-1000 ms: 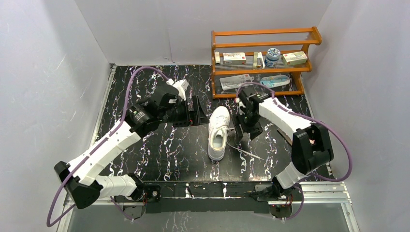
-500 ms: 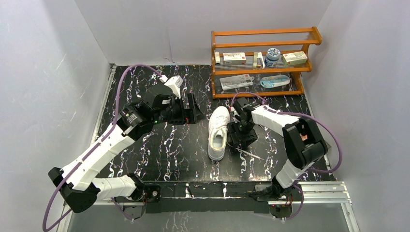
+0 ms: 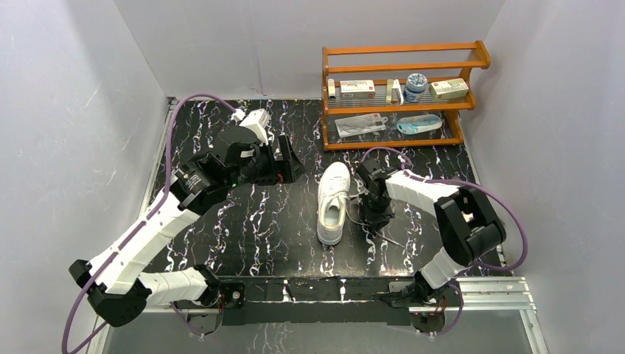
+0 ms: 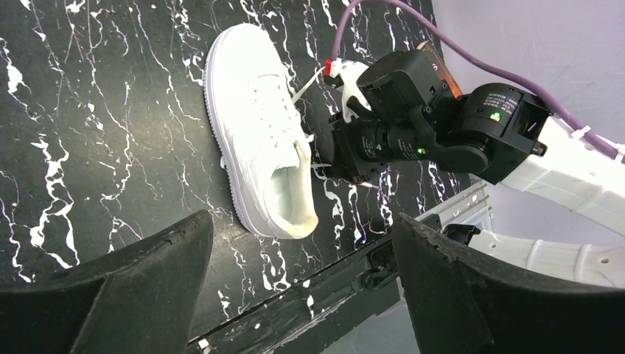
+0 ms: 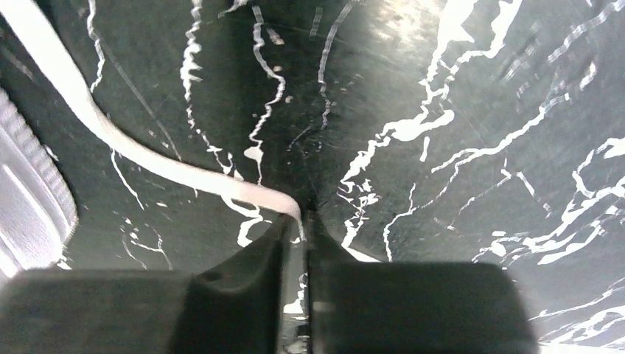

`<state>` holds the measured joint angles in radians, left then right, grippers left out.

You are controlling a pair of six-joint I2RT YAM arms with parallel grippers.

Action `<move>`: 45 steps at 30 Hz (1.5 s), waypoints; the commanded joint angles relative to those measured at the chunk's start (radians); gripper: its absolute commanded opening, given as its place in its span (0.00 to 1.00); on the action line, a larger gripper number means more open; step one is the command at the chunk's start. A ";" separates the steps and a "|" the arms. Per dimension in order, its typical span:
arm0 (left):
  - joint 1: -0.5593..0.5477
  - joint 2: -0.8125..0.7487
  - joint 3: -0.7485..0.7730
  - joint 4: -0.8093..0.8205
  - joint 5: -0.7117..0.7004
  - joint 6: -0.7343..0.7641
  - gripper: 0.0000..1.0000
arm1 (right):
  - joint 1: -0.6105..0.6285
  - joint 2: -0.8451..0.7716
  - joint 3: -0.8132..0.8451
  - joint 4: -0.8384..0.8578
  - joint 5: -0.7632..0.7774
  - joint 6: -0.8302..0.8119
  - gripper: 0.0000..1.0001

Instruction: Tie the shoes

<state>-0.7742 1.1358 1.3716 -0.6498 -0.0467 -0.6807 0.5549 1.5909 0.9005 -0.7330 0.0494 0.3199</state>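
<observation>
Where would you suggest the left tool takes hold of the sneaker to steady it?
Probably the sneaker's heel collar, from above on the left side: the opening faces up, admitting one finger, and the right tool, shut on the lace, occupies the other side.

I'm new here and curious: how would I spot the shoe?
Find the orange wooden rack at the back of the black marbled table. Just in front of it, mid-table, lies the sneaker, toe toward the rack. It alone is white all over.
</observation>
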 commanded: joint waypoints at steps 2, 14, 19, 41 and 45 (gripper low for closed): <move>0.005 -0.018 0.059 -0.008 -0.051 -0.001 0.88 | 0.002 -0.052 0.000 0.018 0.058 0.085 0.00; 0.007 0.016 0.127 -0.046 -0.139 0.000 0.90 | 0.002 -0.402 0.245 -0.057 -0.056 0.053 0.00; 0.007 -0.026 0.087 -0.053 -0.176 -0.019 0.90 | 0.003 -0.376 0.380 0.168 -0.410 0.118 0.00; 0.007 -0.120 0.031 -0.134 -0.183 -0.030 0.90 | 0.224 0.258 0.672 0.572 -0.401 0.301 0.45; 0.006 -0.126 -0.025 -0.095 -0.156 -0.030 0.92 | 0.184 0.238 0.836 0.202 -0.435 0.110 0.67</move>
<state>-0.7734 1.0229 1.3876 -0.7666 -0.2314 -0.7147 0.7811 1.9068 1.5661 -0.2276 -0.3164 0.6186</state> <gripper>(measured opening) 0.908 0.607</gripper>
